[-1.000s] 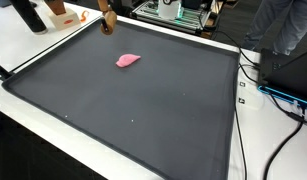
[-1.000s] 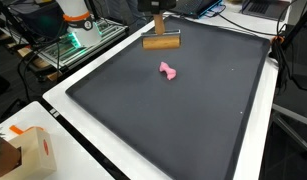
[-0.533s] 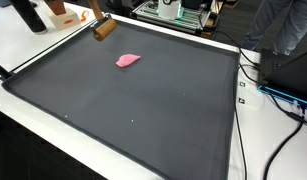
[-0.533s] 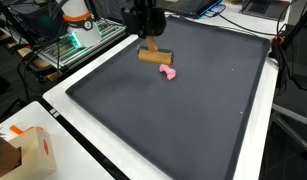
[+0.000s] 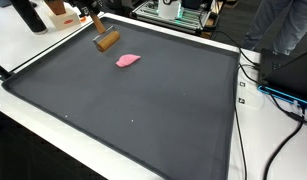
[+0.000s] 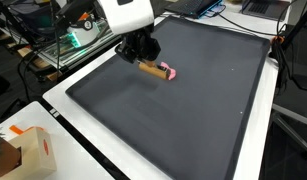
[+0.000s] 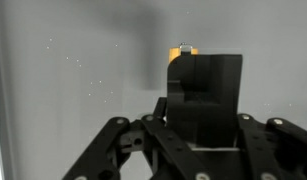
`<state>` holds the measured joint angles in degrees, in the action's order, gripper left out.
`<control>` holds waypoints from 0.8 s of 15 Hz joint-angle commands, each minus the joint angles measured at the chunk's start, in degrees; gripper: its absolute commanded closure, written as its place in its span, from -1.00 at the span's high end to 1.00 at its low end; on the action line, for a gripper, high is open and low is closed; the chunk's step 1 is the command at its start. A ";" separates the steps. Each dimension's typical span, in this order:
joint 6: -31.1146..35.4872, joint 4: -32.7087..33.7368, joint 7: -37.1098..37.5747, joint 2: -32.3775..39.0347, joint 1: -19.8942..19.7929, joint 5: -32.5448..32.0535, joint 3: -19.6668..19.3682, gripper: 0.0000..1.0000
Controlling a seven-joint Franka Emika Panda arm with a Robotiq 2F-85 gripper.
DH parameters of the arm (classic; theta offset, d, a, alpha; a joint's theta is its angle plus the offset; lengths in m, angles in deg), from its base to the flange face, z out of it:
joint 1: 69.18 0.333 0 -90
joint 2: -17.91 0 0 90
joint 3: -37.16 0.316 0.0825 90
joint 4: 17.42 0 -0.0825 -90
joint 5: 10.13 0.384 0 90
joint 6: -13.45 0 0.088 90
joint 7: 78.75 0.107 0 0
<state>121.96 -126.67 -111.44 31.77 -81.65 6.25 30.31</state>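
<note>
My gripper (image 6: 139, 47) is shut on the handle of a wooden T-shaped tool (image 6: 153, 69), held low over the black mat (image 6: 183, 120). The tool's wooden head (image 5: 107, 41) hangs in from the mat's far edge. A small pink lump (image 5: 127, 60) lies on the mat just beside the head; in an exterior view the lump (image 6: 171, 73) sits at the head's end, and I cannot tell whether they touch. In the wrist view the gripper (image 7: 201, 125) clamps a dark block, with a bit of wood (image 7: 180, 52) showing past it.
A cardboard box (image 6: 28, 150) stands on the white table off the mat's corner. A lit equipment rack (image 6: 73, 40) and cables (image 5: 258, 80) border the mat. Orange and white items (image 5: 61, 12) sit behind the arm. A person (image 5: 285, 25) stands at the far side.
The gripper has carried the tool from the mat's far edge down and inward, bringing its wooden head next to the pink lump. The lump has not moved.
</note>
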 commanded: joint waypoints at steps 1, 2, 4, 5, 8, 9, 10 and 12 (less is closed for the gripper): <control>-1.05 1.89 -0.20 2.26 -1.78 2.24 0.21 -0.51; -1.20 2.16 -0.16 2.73 -2.08 2.36 0.28 -0.51; -1.32 2.71 -0.08 3.67 -2.56 2.53 0.44 -0.51; -1.34 2.88 -0.17 4.07 -2.71 2.54 0.54 -0.51; -1.58 3.27 -0.29 5.09 -3.07 2.89 0.83 -0.51; -1.54 3.39 -0.21 5.37 -3.11 2.87 0.90 -0.51; -1.57 3.56 -0.05 5.67 -3.08 2.74 0.99 -0.51; -1.64 3.79 0.05 5.98 -2.98 2.57 1.25 -0.51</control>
<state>121.91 -124.27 -111.43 36.95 -83.65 7.42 30.62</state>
